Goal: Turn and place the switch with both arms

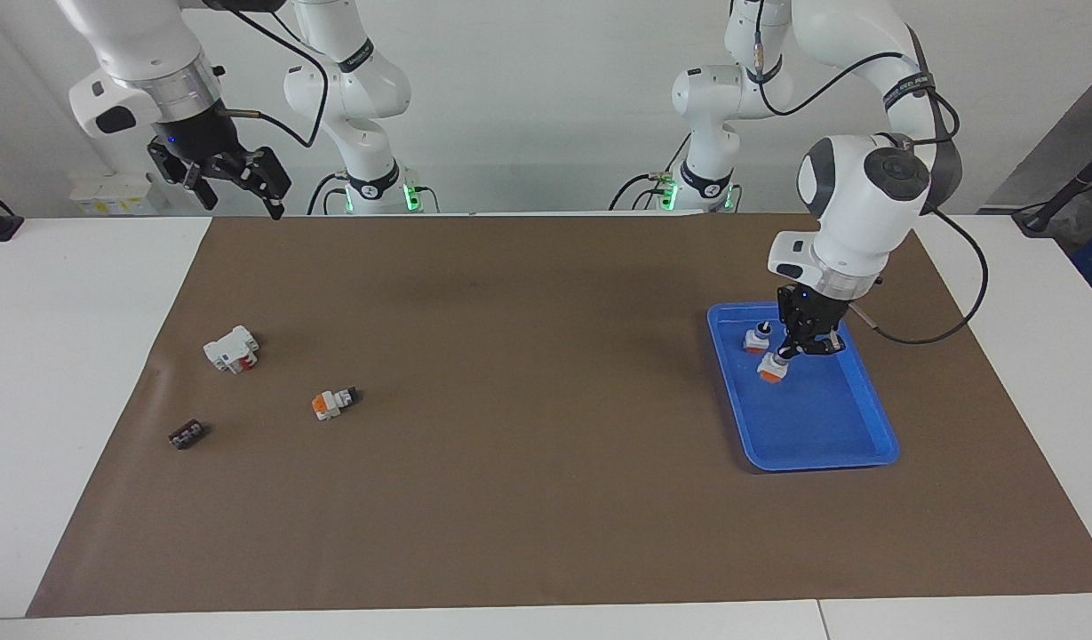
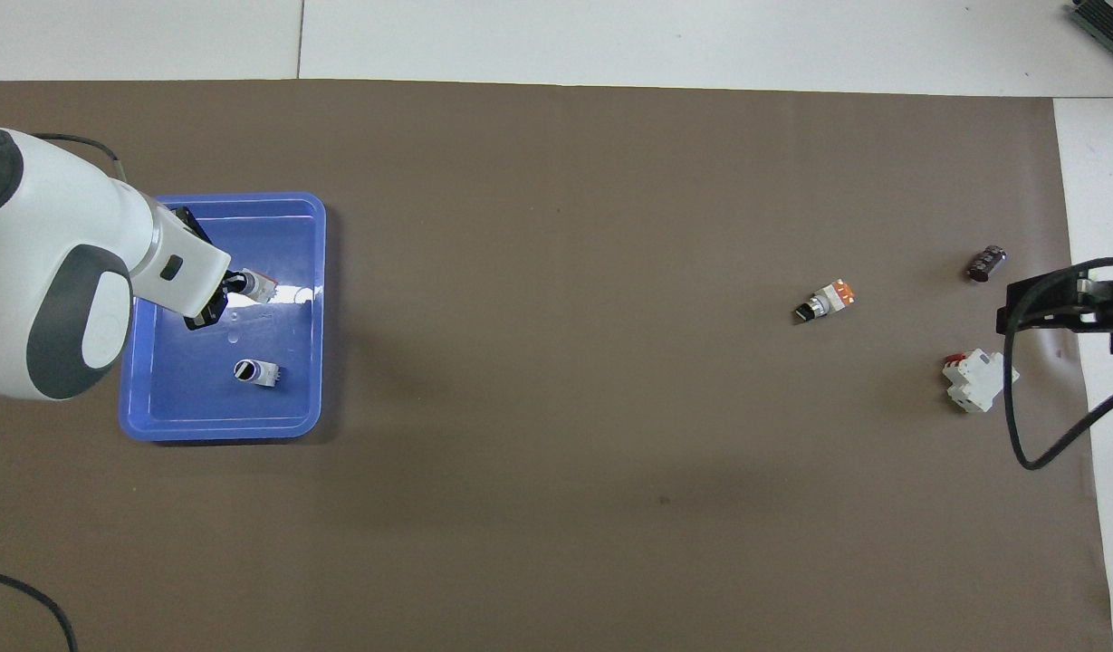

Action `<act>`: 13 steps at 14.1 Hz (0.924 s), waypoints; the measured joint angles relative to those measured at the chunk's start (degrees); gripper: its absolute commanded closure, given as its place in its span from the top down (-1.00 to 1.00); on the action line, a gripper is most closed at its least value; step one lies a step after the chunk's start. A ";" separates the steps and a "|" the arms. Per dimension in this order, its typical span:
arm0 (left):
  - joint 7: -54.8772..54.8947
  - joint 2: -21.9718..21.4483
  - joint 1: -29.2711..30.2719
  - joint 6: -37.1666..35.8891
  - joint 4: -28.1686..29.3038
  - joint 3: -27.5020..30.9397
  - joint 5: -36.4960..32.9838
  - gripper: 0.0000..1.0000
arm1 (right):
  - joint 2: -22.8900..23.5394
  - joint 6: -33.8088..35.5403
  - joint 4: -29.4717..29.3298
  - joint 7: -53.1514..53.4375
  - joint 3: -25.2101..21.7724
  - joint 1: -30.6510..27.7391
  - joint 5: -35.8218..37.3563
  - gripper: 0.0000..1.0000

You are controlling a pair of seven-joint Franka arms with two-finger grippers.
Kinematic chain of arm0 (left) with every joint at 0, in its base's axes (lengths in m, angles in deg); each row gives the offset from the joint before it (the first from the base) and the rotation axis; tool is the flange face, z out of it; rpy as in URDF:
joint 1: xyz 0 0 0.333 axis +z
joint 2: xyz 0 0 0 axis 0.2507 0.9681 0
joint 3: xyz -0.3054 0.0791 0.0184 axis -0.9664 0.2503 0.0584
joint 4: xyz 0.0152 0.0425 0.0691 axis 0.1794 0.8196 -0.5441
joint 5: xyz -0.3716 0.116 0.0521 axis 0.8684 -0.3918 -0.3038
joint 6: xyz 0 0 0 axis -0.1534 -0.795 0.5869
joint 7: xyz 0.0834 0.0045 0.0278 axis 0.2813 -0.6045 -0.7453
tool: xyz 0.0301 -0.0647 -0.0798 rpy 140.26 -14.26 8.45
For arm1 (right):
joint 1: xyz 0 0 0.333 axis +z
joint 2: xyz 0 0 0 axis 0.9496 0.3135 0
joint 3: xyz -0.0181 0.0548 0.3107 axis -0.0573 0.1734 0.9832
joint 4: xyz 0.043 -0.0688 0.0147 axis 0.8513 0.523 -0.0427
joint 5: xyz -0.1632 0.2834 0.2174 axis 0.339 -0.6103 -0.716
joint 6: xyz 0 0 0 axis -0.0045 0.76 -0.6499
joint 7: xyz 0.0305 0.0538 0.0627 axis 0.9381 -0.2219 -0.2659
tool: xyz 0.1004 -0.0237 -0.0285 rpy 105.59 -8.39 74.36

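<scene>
Right gripper (image 1: 243,182) hangs high over the mat's edge at the right arm's end, fingers spread, empty; we take that arm as waiting.

Blue tray (image 1: 865,427) at the left arm's end. One placed switch (image 1: 757,338) stands upright in it, knob up. Just beside it, a bit farther from the robots, left gripper (image 1: 787,349) hangs above the tray, fingers closed on the black knob end of the switch (image 1: 772,367), orange end pointing down at the tray floor. The orange end hovers clear of the floor. White body and orange end stick out below the fingertips.

Handling, our read: light, rigid plastic, smooth and slippery; narrow base, so it could tip on release. The blocky white body gives flatter faces than the round knob.

Going out from the robots at the right arm's end: white breaker block (image 1: 231,348), then a spare switch (image 1: 334,403) lying on its side, then dark brown piece (image 1: 187,434), all well apart.
</scene>
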 measured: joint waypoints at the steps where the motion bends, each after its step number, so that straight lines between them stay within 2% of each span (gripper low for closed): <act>1: -0.04 0.91 0.00 0.24 0.18 0.39 0.00 -1.00 | 0.00 0.00 0.11 0.00 0.14 0.16 0.00 0.99; 5: -2.14 2.44 0.02 2.29 4.20 0.87 -0.03 -1.00 | -0.12 0.00 0.38 0.00 0.18 0.21 -0.01 0.99; 6: -2.34 2.30 0.02 3.46 5.63 0.87 -0.04 -0.86 | -0.20 0.00 0.66 -0.02 0.19 0.23 -0.03 0.99; 8: -2.90 1.85 0.02 4.24 6.75 0.84 -0.04 0.99 | -0.40 -0.20 1.40 -1.18 0.19 0.23 -0.03 0.99; 11: -8.05 1.15 0.00 4.23 6.99 0.72 -0.05 1.00 | -0.72 -0.82 2.05 -2.97 0.17 0.22 -0.03 0.99; 13: -15.59 0.15 -0.04 4.23 8.27 0.50 -0.07 1.00 | -0.88 -0.99 2.19 -3.12 0.17 0.22 -0.03 0.99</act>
